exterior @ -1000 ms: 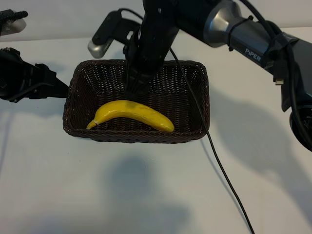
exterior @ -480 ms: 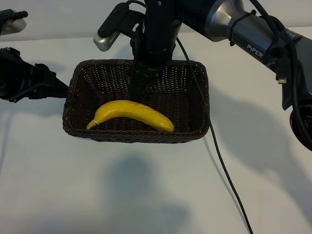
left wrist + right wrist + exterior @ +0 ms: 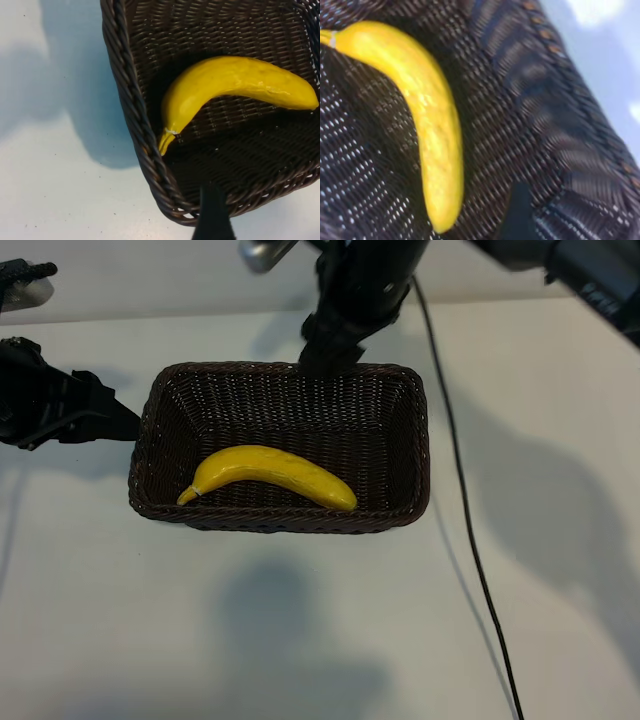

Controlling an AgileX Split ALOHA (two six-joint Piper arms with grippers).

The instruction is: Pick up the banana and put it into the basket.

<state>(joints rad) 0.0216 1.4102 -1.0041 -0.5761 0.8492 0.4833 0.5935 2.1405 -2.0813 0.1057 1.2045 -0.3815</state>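
The yellow banana (image 3: 270, 475) lies inside the dark brown wicker basket (image 3: 280, 522), toward its near side, stem end pointing left. My right gripper (image 3: 325, 352) hangs over the basket's far rim, above and clear of the banana, open and holding nothing. In the right wrist view the banana (image 3: 430, 115) lies on the weave beside one dark finger (image 3: 520, 210). My left gripper (image 3: 115, 423) is parked just outside the basket's left wall, open and empty. The left wrist view shows the banana (image 3: 225, 85) behind the basket rim (image 3: 135, 110).
A black cable (image 3: 470, 540) hangs from the right arm and runs down across the white table to the right of the basket. Bare tabletop (image 3: 250, 640) lies in front of the basket.
The right gripper has risen out of the basket and drawn back to its far rim. The banana, basket and left arm have stayed put.
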